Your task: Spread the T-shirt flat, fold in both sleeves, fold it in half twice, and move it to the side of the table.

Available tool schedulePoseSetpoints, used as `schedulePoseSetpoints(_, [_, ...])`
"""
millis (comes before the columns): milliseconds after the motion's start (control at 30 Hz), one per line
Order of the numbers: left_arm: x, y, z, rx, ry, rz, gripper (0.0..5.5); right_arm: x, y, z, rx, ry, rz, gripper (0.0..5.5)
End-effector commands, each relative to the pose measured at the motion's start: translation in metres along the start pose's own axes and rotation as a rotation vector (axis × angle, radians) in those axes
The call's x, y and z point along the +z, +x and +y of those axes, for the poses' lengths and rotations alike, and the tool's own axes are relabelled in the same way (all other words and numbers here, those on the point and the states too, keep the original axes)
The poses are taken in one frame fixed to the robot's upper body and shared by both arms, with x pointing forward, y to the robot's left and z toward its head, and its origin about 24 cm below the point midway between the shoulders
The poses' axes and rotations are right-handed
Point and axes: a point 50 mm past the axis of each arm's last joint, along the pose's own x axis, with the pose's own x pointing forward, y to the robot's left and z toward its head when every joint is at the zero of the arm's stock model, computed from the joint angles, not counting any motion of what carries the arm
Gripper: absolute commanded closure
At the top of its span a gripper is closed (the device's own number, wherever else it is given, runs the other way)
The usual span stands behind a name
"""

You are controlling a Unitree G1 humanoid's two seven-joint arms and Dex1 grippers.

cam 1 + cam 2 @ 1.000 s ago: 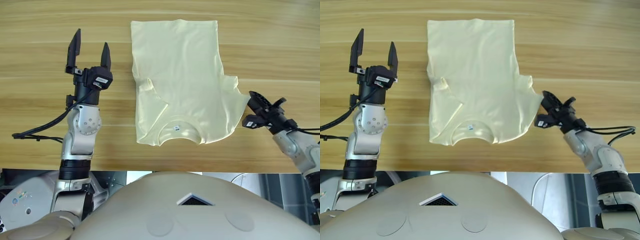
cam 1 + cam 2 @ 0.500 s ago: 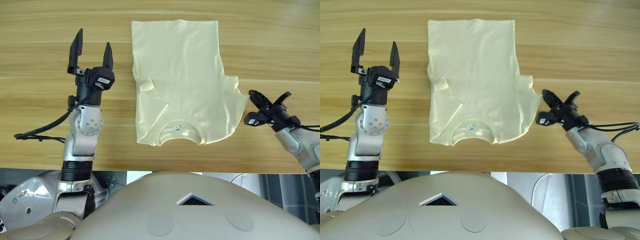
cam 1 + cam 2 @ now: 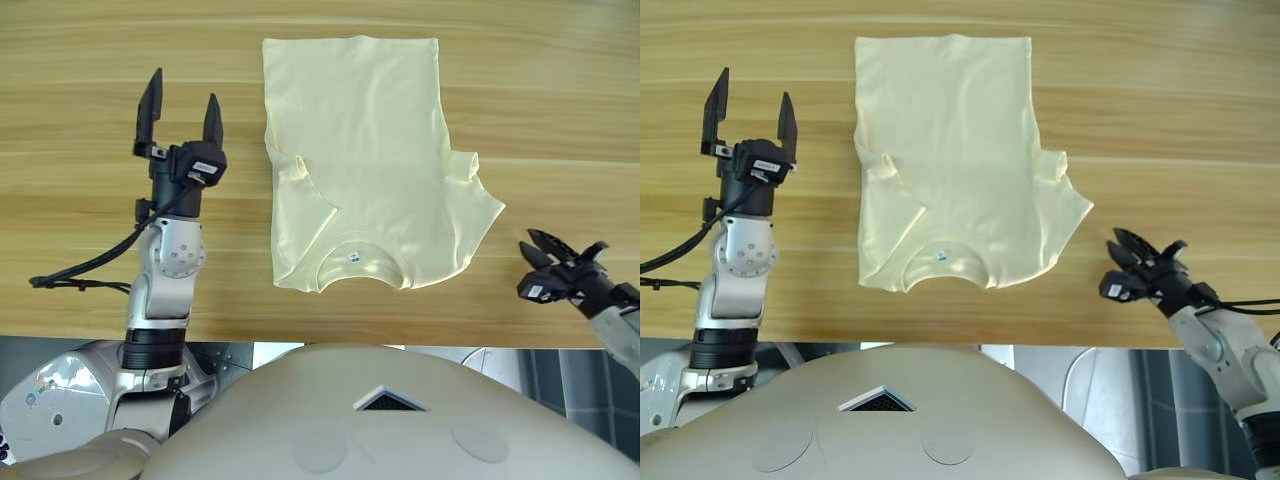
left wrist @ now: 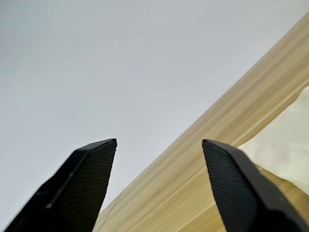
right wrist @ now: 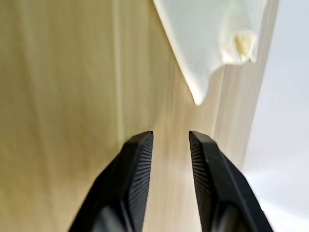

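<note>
While the right gripper is hovering at the near right edge of the table, fingers a narrow gap apart and gripping nothing, the pale T-shirt is lying flat mid-table, collar nearest. Its right sleeve is sticking out, probably awaiting folding; the left sleeve is lying tucked in. Farther left, the left gripper is pointing forward, roughly level, fingers spread wide, empty. Wood is extending on both sides, giving folding room.

table: light wood, grain running left-right | floor: dark grey, below table's near edge | backdrop: pale, plain
</note>
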Motion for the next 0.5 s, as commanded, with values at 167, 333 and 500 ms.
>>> schedulePoseSetpoints(167, [0.003,0.001,0.0,-0.004,-0.005,-0.008,2.18,0.025,0.032,0.01,0.076,-0.009,-0.112,4.15])
schedulePoseSetpoints(333, [0.004,0.001,-0.003,-0.011,-0.011,-0.014,2.18,0.016,0.062,0.002,0.025,-0.078,-0.096,4.15])
schedulePoseSetpoints(500, [0.005,0.0,-0.005,-0.015,-0.013,-0.015,2.18,0.011,0.068,0.001,0.015,-0.096,-0.09,4.15])
